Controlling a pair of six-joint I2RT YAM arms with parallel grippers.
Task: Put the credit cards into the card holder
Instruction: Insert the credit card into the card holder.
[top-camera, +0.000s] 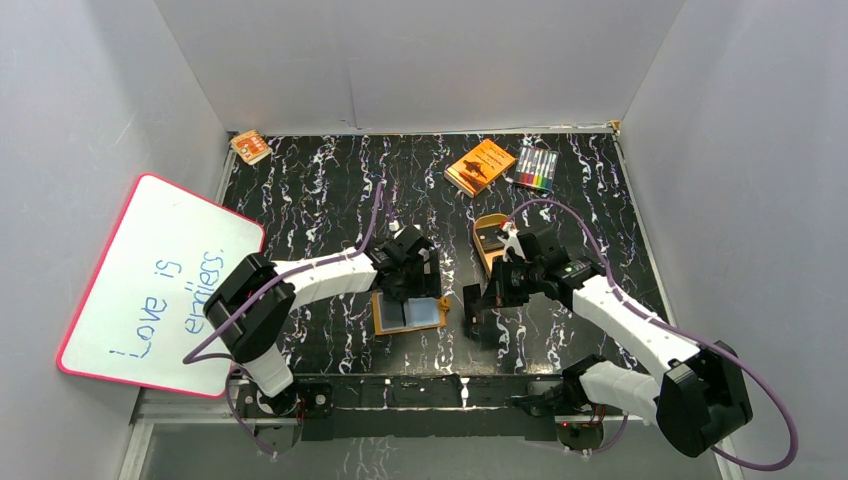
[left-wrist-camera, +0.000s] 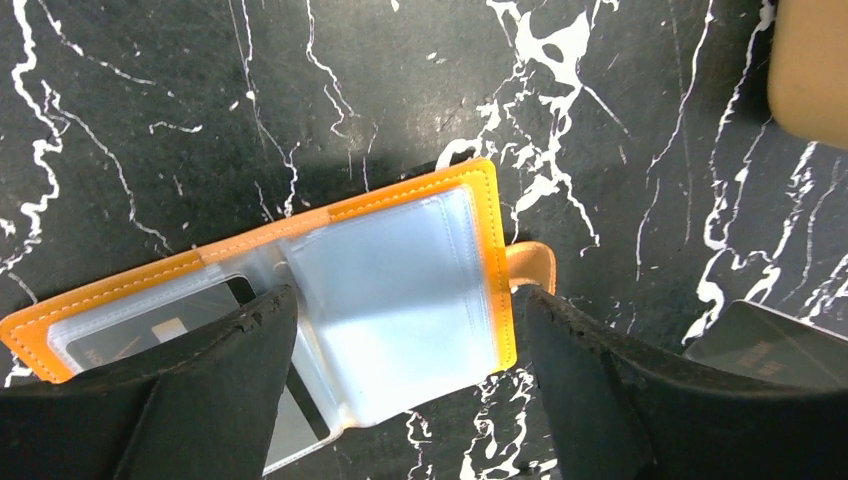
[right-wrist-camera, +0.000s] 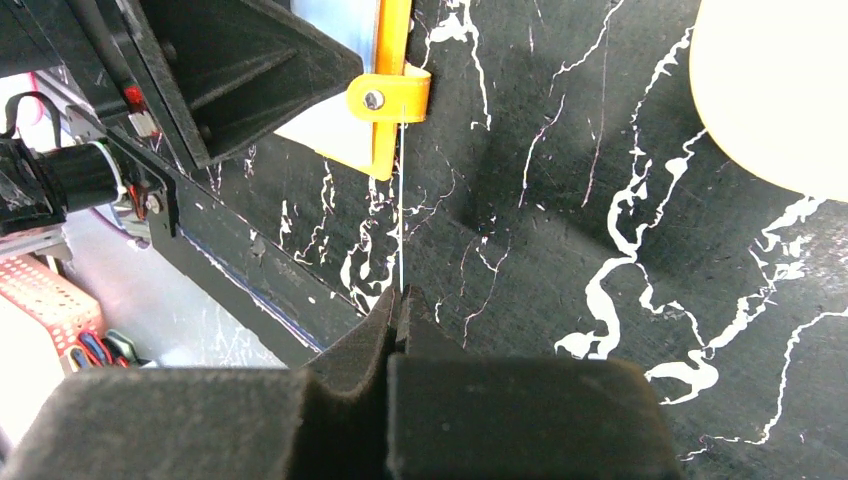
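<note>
Wallet (left-wrist-camera: 400, 290) is lying open flat on the table (top-camera: 320, 190) near the front edge, clear sleeves up, and the left gripper (left-wrist-camera: 405, 300) hangs right over it with its jaws wide apart, one finger on each side, not clamping anything. Right gripper (right-wrist-camera: 398, 300) is pinched together on what looks like a card (right-wrist-camera: 401, 200), seen edge-on as a thin pale line running up toward the wallet's snap tab, so it's just beside the wallet's right edge but not in a pocket yet. I'd call this the insertion step: one dark card seems to sit in the left-hand sleeve already, and this one needs a slot. Next move probably means tilting the card flatter and lining its edge up with a sleeve mouth, which I honestly can't make out from here. Main thing in the way is the left fingers, which cover part of the left half, plus the floppy middle sleeve could fold over. Tray (top-camera: 487, 218) sits close behind the right arm; book (top-camera: 480, 165), markers (top-camera: 537, 169) and whiteboard (top-camera: 160, 280) are well clear.
</note>
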